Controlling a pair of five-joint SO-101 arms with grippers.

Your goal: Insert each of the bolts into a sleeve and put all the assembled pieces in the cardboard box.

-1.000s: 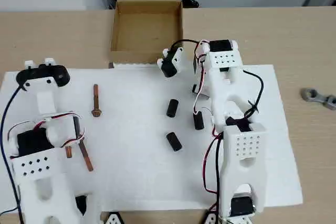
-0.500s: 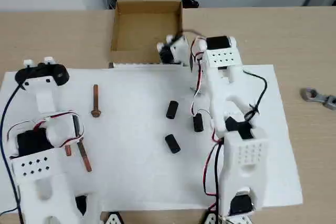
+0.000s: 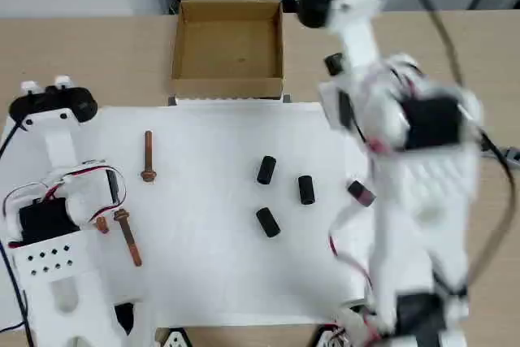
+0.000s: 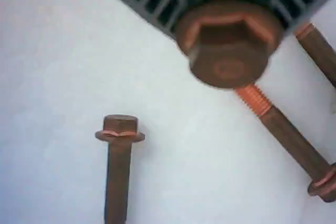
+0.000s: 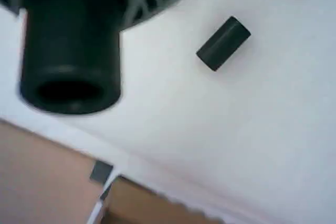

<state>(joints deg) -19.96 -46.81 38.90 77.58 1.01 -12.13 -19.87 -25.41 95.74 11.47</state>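
Observation:
My left gripper (image 4: 228,22) is shut on a copper bolt (image 4: 228,45) whose hex head faces the wrist camera; in the high view it hangs low over the white sheet's left side (image 3: 101,221). Three more bolts (image 3: 148,156) (image 3: 128,237) lie on the sheet near it. My right gripper (image 5: 71,40) is shut on a black sleeve (image 5: 71,72), open end toward the camera. That arm (image 3: 406,119) is raised high at the right, blurred. Three black sleeves (image 3: 266,170) (image 3: 305,189) (image 3: 268,221) lie mid-sheet. The cardboard box (image 3: 229,83) stands open at the back.
A white sheet (image 3: 211,282) covers the table's middle, and the box touches its far edge. Bare wooden table (image 3: 81,54) runs around the sheet. The right arm's cables (image 3: 341,233) hang over the sheet's right part.
The right arm has lifted from the box's near edge and swung up and to the right with its sleeve. The left arm has shifted slightly left, still holding its bolt.

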